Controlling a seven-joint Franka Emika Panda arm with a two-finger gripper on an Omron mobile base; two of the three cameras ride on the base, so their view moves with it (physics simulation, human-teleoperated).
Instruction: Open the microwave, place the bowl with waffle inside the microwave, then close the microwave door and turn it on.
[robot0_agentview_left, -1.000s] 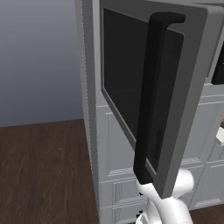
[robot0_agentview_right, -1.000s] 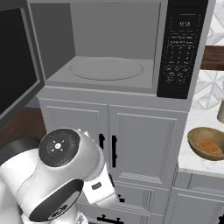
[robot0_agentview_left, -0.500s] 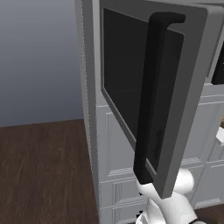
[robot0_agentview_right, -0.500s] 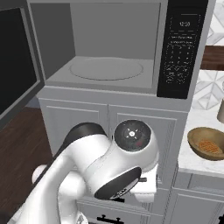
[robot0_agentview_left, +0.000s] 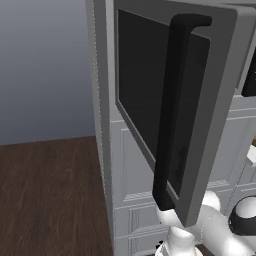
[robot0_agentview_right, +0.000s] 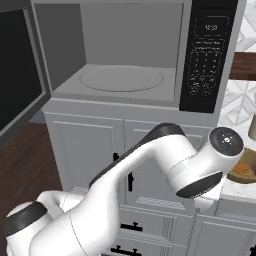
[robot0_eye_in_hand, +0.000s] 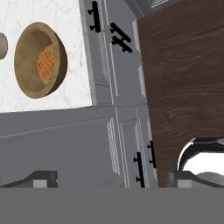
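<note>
Wooden bowl (robot0_eye_in_hand: 40, 60) with waffle (robot0_eye_in_hand: 46, 64) on the white counter (robot0_eye_in_hand: 41, 17), right of the microwave (robot0_agentview_right: 135, 55). Door (robot0_agentview_left: 165, 100) swung wide. Arm swept from cupboards toward bowl over the last second. Gripper (robot0_eye_in_hand: 111, 179) spread wide, empty; pickup next.

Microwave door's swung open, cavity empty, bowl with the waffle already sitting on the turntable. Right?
Not quite. The microwave door is open, but the turntable in the microwave is bare, as the right base view shows. The bowl with the waffle is on the white counter, seen in the hand view.
</note>
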